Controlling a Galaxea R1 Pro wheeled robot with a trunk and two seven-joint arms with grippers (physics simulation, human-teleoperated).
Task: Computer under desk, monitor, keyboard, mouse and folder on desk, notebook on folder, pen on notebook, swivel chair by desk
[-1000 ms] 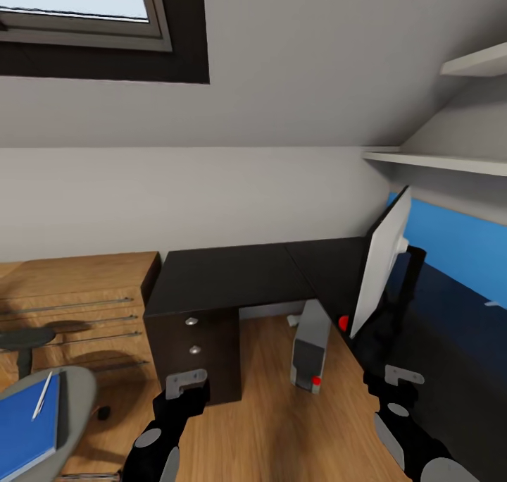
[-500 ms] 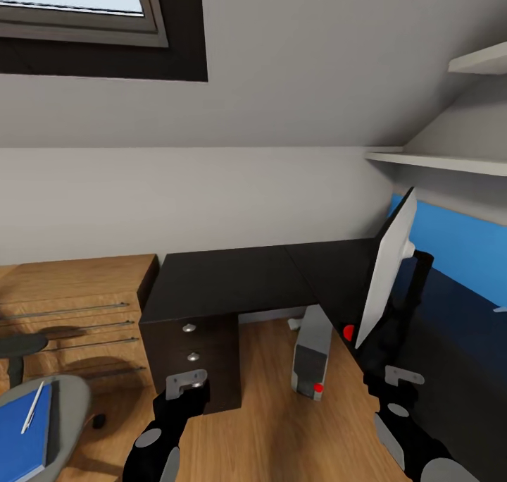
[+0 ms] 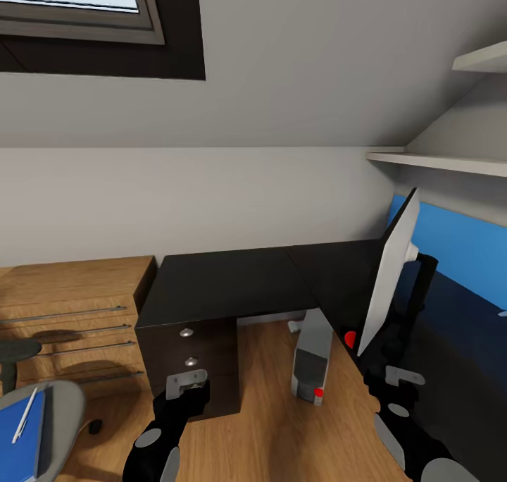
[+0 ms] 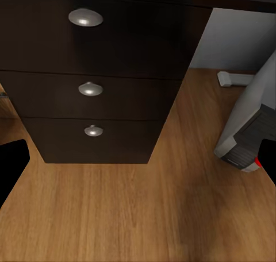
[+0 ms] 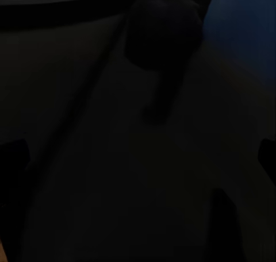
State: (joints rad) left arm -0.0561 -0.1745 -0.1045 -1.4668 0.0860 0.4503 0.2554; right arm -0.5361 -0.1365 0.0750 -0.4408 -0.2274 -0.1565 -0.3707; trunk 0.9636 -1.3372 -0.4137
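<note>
While neither claw's grip state can be told, the computer (image 3: 312,359) leans under the desk (image 3: 232,281) beside its drawers (image 4: 92,89).

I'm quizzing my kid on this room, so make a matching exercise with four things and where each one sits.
Things:
1. monitor
2. computer
3. pen
4. drawer knobs

Places:
A. on the floor under the desk
B. on the blue item on the chair
C. standing on the desk
D. on the black drawer fronts

Pairs: 1-C, 2-A, 3-B, 4-D
</note>
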